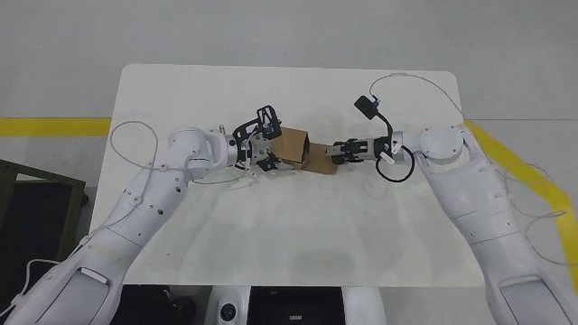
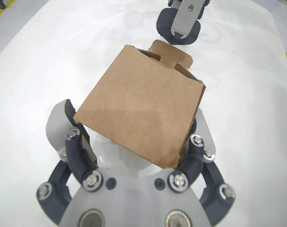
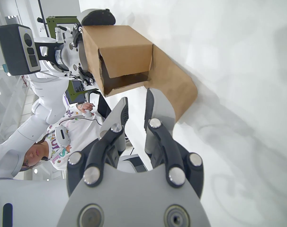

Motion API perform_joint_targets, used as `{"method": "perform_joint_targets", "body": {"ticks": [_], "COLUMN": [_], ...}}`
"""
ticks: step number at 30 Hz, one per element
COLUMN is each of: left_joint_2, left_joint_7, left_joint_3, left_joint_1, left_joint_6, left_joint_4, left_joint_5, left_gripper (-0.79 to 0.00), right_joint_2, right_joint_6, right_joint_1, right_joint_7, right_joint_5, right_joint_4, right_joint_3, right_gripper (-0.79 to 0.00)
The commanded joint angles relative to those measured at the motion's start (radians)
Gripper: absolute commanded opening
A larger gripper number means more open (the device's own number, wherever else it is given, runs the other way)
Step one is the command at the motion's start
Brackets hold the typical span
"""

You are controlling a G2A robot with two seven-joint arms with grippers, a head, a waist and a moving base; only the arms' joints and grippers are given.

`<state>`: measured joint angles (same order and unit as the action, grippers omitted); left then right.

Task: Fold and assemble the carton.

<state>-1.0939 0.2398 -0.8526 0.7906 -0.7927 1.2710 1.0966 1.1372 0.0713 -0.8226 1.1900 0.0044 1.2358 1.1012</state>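
Observation:
A small brown carton [image 1: 293, 147] is held off the white table near its middle. My left gripper [image 1: 269, 149] is wide open around it. In the left wrist view the left gripper [image 2: 135, 116] has the closed end of the carton [image 2: 145, 90] between its open fingers. The other end of the carton [image 3: 117, 41] is open, with a long flap [image 3: 174, 83] sticking out toward the right arm. My right gripper [image 3: 136, 100] is just at that open end, its fingers a narrow gap apart with nothing between them. One finger [image 3: 157, 109] lies against the flap. The right gripper [image 2: 181, 22] also shows beyond the flap [image 2: 169, 53].
The white table [image 1: 271, 235] has bare surface around both arms. A small black device [image 1: 366, 104] on a cable hangs from the right arm above the table. Yellow floor tape [image 1: 54, 126] and a dark cart [image 1: 32, 208] lie off the table's left side.

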Motion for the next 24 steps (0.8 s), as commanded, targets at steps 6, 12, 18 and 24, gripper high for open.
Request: {"method": "perform_joint_targets", "body": {"ticks": [6,12,18,24], "left_joint_2": [-0.004,-0.007,-0.008,-0.009], "left_joint_7": [0.008,0.009,0.014,0.019], "left_joint_3": [-0.002,-0.006,-0.011,-0.017], "left_joint_1": [0.003,0.005,0.007,0.01], "left_joint_6": [0.004,0.002,-0.001,-0.004], "left_joint_4": [0.007,0.008,0.008,0.008], "left_joint_5": [0.0,0.0,0.0,-0.001], "left_gripper": [0.0,0.0,0.0,0.0], "right_joint_2": [-0.028,-0.03,-0.023,-0.01], "right_joint_6": [-0.039,-0.034,-0.02,-0.002], "right_joint_1": [-0.084,-0.091,-0.07,-0.045], "right_joint_7": [-0.005,-0.021,-0.028,-0.045], "right_joint_5": [-0.029,-0.033,-0.02,0.008], "right_joint_4": [0.083,0.066,0.019,-0.029], "right_joint_3": [0.066,0.059,0.023,-0.019], "right_gripper": [-0.474,-0.465,-0.453,-0.446]}}
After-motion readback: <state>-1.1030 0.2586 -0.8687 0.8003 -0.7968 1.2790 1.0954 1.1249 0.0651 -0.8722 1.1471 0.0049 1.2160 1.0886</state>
